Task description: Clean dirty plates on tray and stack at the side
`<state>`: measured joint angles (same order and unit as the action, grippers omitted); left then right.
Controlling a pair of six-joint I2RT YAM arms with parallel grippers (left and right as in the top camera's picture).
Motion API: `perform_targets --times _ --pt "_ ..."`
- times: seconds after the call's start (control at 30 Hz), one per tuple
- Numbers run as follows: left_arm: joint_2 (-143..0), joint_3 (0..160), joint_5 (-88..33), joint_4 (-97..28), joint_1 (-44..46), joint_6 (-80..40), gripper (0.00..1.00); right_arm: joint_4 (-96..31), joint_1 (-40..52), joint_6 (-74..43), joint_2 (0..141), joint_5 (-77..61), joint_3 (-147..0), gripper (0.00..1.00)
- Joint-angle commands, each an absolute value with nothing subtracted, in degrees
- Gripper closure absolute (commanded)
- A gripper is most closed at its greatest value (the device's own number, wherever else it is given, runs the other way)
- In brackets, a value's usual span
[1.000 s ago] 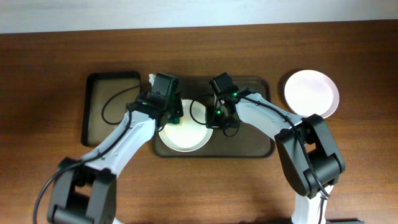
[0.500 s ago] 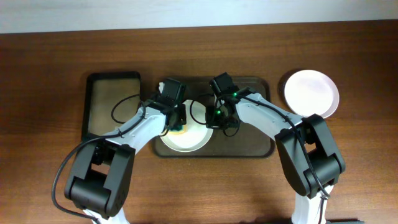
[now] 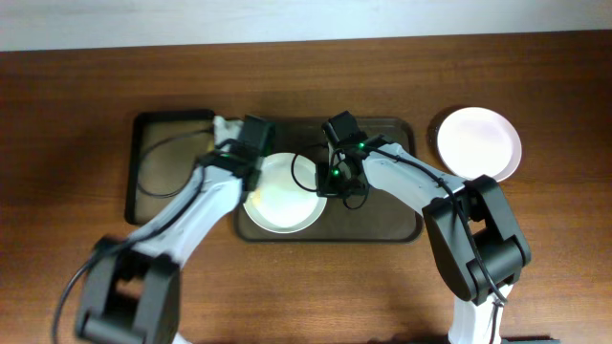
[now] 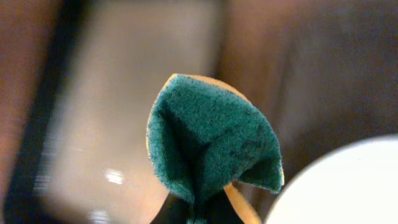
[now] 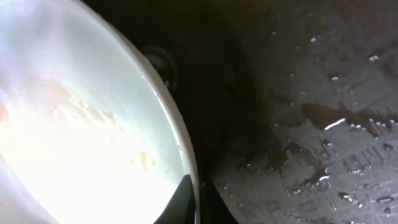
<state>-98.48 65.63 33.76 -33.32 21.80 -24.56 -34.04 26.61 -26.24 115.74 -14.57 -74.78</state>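
The right gripper (image 5: 198, 200) is clamped on the rim of the dirty plate (image 5: 81, 130). One finger sits inside the rim and the other outside it, and the jaws are nearly together. In the right wrist view, the plate fills the left half of the frame and carries yellowish smears and crumbs near its centre. The wet, dark floor of the tray (image 5: 311, 93) lies to the right of the fingers.

The left gripper (image 4: 193, 213) is closed on a sponge (image 4: 211, 137). The sponge is pinched so that its green scouring face folds outward. Its yellow backing shows at the edges. The white rim of the dirty plate appears at the lower right of the left wrist view, near the sponge. Contact between the two cannot be determined. The rest of that view is blurred.

In the overhead view, the dirty plate (image 3: 282, 196) rests in the left half of the tray (image 3: 382, 215). The left gripper is at its upper-left edge and the right gripper is at its right edge. A smaller black tray (image 3: 172, 177) lies just beside the tray on the left. A second plate (image 3: 478, 143) sits on the table (image 3: 67, 143) just beyond the tray's right end.
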Motion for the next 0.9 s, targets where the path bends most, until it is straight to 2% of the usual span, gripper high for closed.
perform_targets --times 0.0,0.23,0.33,0.57,0.6,0.73,0.8,0.83,0.87 --pt "-89.9 65.7 37.3 -32.6 19.5 -28.0 1.00 -35.5 25.9 -21.2 116.4 -11.6 -74.0 0.96" --pt "-92.0 65.5 18.2 -32.5 6.0 -27.9 1.00 -40.8 25.9 -21.2 108.7 -11.3 -79.3 0.96" --pt "-95.9 65.5 16.0 -31.6 1.2 -27.7 1.00 -42.1 25.9 -21.2 105.3 -10.4 -79.9 0.96" --pt "-105.3 65.5 3.2 -27.6 -4.1 -26.9 0.99 -44.4 26.2 -19.4 102.7 -7.9 -79.9 0.96" --pt "-105.9 65.5 2.6 -27.4 -4.1 -26.9 0.94 -44.8 26.3 -19.4 102.7 -6.2 -79.9 0.96" --pt "-106.2 65.5 2.5 -26.5 -4.0 -26.9 0.30 -47.3 27.8 -18.2 101.6 1.0 -80.2 0.96" --pt "-106.2 65.5 2.5 -26.5 -4.0 -26.9 0.04 -49.8 28.7 -18.2 101.2 6.5 -81.9 0.96" --pt "-106.2 65.5 2.5 -26.5 -4.0 -26.9 0.00 -51.4 29.3 -18.2 101.2 9.3 -83.2 0.96" --pt "-106.2 65.5 2.5 -26.6 -4.0 -26.9 0.00 -53.9 30.2 -17.6 101.2 13.1 -85.3 0.96"
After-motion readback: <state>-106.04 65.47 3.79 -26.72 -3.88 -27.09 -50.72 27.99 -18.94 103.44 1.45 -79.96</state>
